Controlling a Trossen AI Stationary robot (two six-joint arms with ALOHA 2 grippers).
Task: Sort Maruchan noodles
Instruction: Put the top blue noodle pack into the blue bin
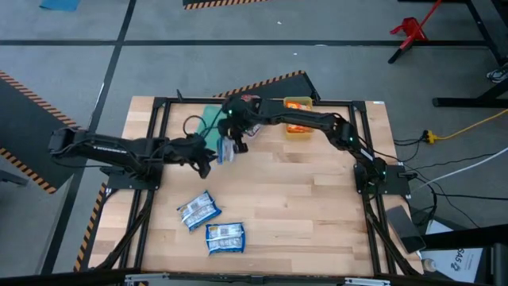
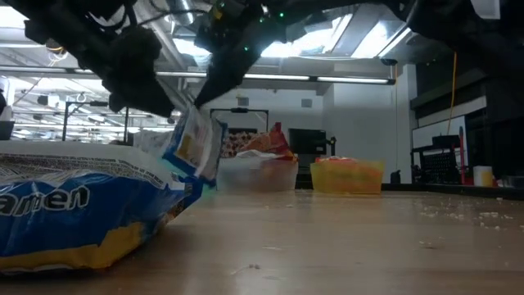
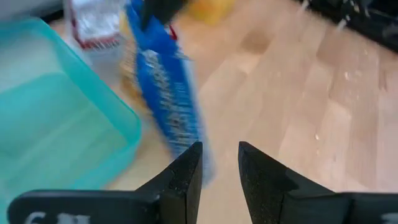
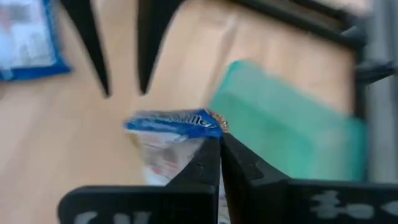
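Two flat blue plastic noodle packets (image 1: 210,223) on the wooden counter (image 1: 309,206) from above, third blue packet (image 1: 227,149) pinched by right gripper (image 1: 232,141) beside green plastic bin (image 1: 209,117), left gripper (image 1: 208,158) jaws spread just short of it, low view, clear bin (image 2: 260,174) holding red packets, yellow bin (image 2: 347,176) holding orange.

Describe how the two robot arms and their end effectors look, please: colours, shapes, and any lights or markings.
Both arms are black, built of slim jointed segments. The left end effector has two flat, dark, tapering fingers on a crossbar bearing faint pale lettering. The right end effector has similar black wedge-shaped fingers, also with faint crossbar marks. Small green lights glow on the right arm near its wrist.
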